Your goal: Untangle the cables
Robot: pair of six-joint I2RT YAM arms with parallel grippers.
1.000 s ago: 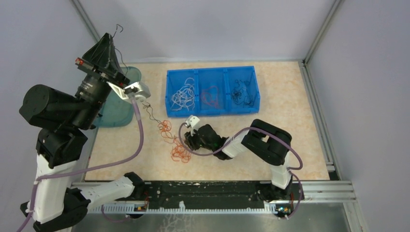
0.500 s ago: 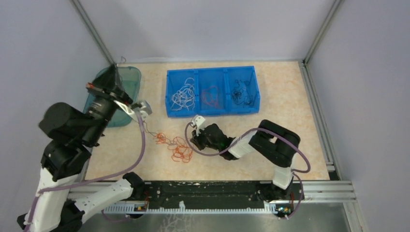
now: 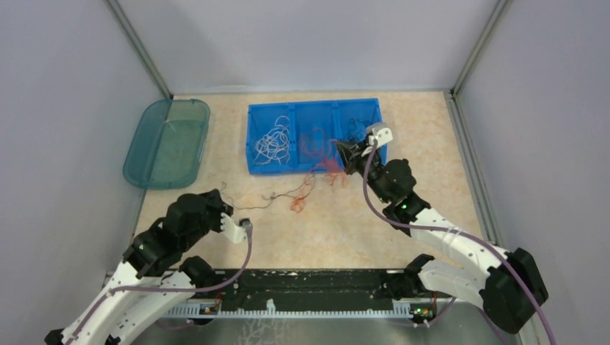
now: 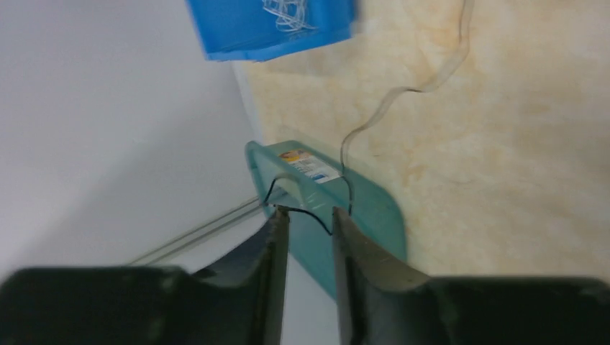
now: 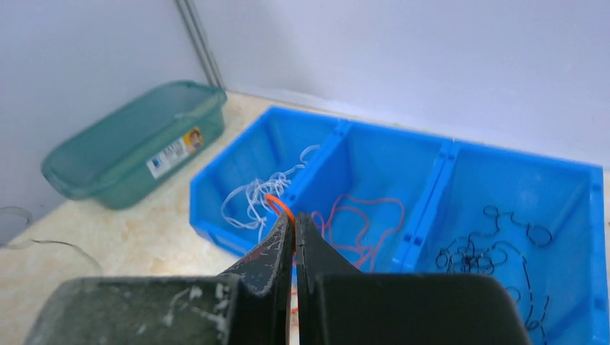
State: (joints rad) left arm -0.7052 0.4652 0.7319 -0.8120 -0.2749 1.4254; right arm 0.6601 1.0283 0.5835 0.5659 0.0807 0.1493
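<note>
Bright, even light, soft shadows; L wrist view blurred, foreground soft.

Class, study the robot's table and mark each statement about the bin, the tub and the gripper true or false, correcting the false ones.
1. The blue bin has three compartments. True.
2. The white cables lie in its middle compartment. False: they lie in the left one as seen from above; the middle one holds red-orange cables.
3. The right gripper is shut on an orange cable. True.
4. The teal tub stands to the right of the bin. False: it stands to its left.
</note>
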